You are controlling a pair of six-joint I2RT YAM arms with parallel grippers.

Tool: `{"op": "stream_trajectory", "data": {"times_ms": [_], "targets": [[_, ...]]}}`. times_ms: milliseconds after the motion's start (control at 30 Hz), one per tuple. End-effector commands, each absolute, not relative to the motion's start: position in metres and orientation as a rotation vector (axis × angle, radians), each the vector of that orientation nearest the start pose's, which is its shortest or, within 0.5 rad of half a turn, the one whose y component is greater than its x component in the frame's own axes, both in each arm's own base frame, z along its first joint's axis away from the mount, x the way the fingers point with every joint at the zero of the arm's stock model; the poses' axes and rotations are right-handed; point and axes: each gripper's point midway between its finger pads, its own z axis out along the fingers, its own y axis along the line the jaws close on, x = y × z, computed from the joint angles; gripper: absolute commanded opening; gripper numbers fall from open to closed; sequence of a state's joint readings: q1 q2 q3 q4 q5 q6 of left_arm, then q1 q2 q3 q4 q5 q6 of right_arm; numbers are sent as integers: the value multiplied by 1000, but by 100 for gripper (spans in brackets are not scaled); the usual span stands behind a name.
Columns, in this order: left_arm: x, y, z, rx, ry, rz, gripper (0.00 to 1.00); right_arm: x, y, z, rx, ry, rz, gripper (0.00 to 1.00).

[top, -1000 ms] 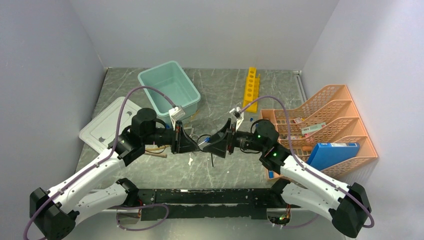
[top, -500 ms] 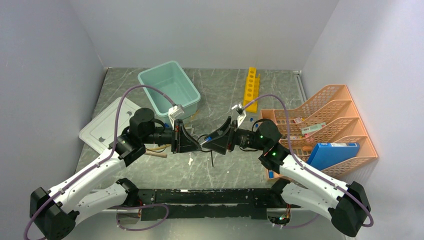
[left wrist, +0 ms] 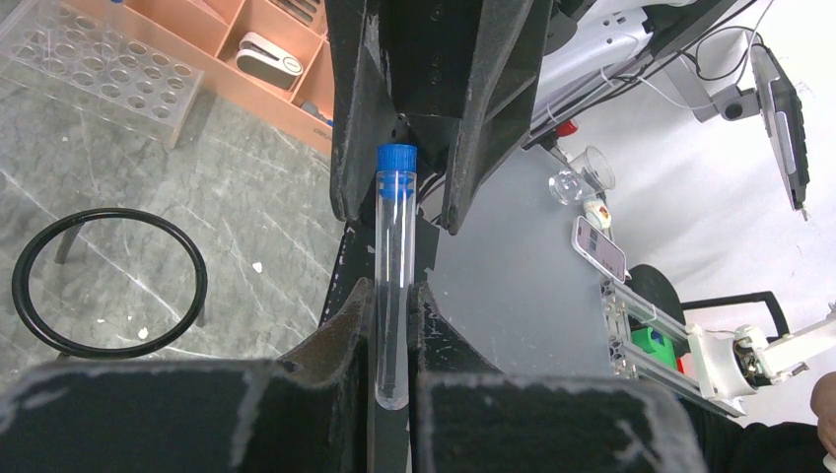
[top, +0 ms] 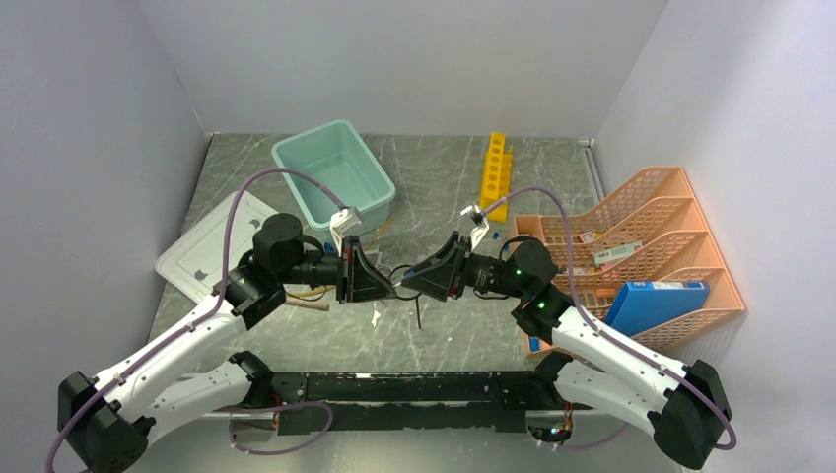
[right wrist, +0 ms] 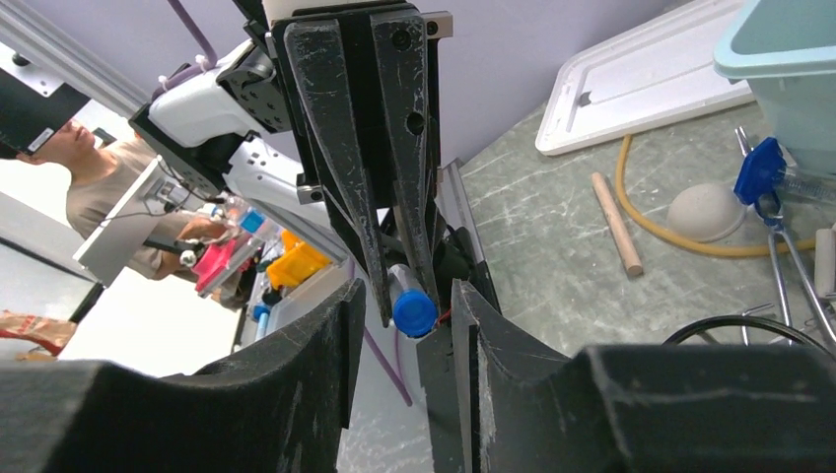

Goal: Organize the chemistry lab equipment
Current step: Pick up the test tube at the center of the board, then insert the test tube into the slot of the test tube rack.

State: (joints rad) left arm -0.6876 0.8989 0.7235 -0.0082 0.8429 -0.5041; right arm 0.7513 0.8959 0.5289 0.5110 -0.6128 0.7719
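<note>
Landmark: the pale teal tub (top: 333,177), open side up at the far left of the table.
Left gripper (left wrist: 391,325): in front of the tub, a little to its right, jaws pinching the lower end of a clear tube (left wrist: 392,266).
Tube: held off the table between the two grippers, lying along the line from one to the other, its blue cap (right wrist: 414,310) pointing away from the tub toward the right arm.
Right gripper (right wrist: 409,315): nose to nose with the left one, on the side farther from the tub, jaws spread to either side of the cap (a sliver of gap shows on both sides, so no grip).
Black wire ring stand (left wrist: 108,281): on the table in front of the tub, under the meeting grippers.
Yellow test-tube rack (top: 495,175): right of the tub, well apart from it.
Wooden stick (right wrist: 616,222): on the table in front of the tub, near the tan hose (right wrist: 690,241).
Grey-white lid (top: 212,246): flat, just left and in front of the tub.
Orange organiser (top: 641,246): far right of the tub, past the rack.
</note>
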Motion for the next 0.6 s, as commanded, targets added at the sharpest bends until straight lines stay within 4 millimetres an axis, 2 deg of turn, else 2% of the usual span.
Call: {"op": "stream_trajectory", "data": {"times_ms": [0,467,567], "targets": [[112,-285,276,923,1705,-1567,5,141,296,295,-531,1560,1637,39],[109,-283,275,934,1701,-1573,5,141,296,298,-501,1548,1667,31],[110,-283,274,932,1705,-1571,5,140,296,298,-507,1547,1674,22]]}}
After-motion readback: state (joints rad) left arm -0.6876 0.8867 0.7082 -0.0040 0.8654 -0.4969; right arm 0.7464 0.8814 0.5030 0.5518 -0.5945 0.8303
